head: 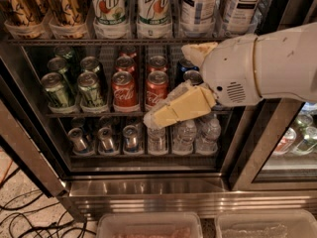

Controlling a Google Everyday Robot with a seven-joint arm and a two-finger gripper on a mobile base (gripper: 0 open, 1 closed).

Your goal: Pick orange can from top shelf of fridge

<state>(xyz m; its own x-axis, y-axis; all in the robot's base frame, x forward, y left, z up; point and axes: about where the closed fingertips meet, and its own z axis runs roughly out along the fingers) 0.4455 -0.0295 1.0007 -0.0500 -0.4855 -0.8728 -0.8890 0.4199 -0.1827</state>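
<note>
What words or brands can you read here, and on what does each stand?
"7up": two tall white-green cans, top shelf.
"Coca-Cola": short red cans, middle shelf.
"TEA": tall white container, top right.
Cursive script on the tall coppery-orange cans: too blurred to read.
The white gripper hangs before the middle shelf, no text.
</note>
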